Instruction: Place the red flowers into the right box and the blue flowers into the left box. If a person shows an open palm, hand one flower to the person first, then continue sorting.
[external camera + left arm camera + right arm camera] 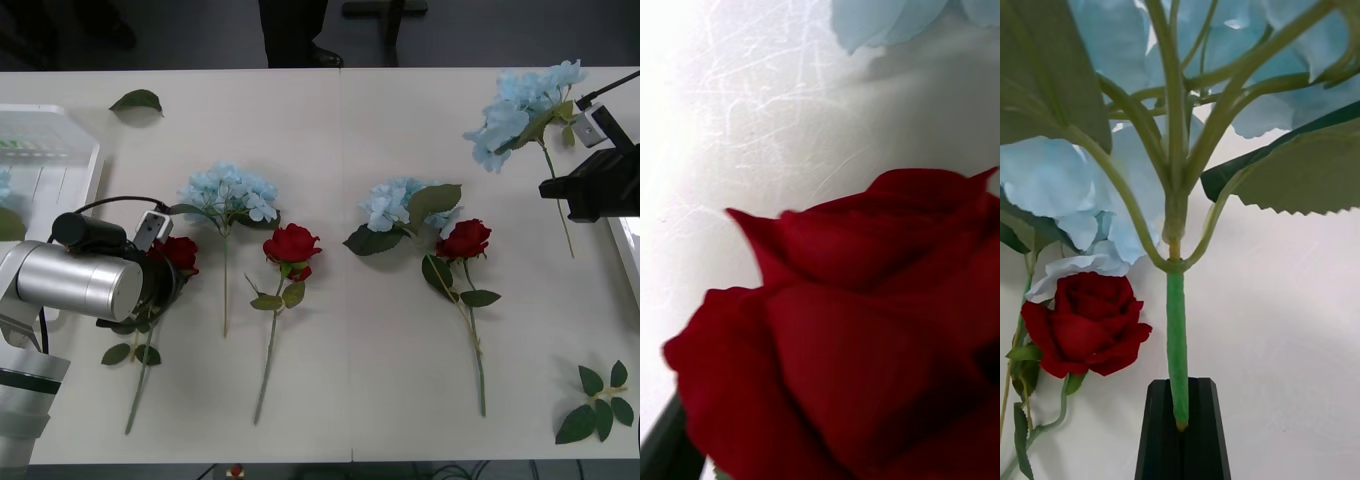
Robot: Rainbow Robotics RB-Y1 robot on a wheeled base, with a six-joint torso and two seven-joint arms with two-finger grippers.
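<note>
- Right gripper (pixel 1181 442), black fingers pinching a pale-blue hydrangea stem (pixel 1176 337) above the table's right side: let it go onto the table there.
- Left gripper (pixel 150 290) sits at the leftmost red rose (pixel 178 252); jaw state unclear.

The arm's cylinder (pixel 70 283) beside the left box (pixel 62 160) is brushed, satiny metal; that box is glossy white plastic. The table (pixel 350 340) looks matt, finely scratched. Rose petals (pixel 857 330) look velvety cloth.
</note>
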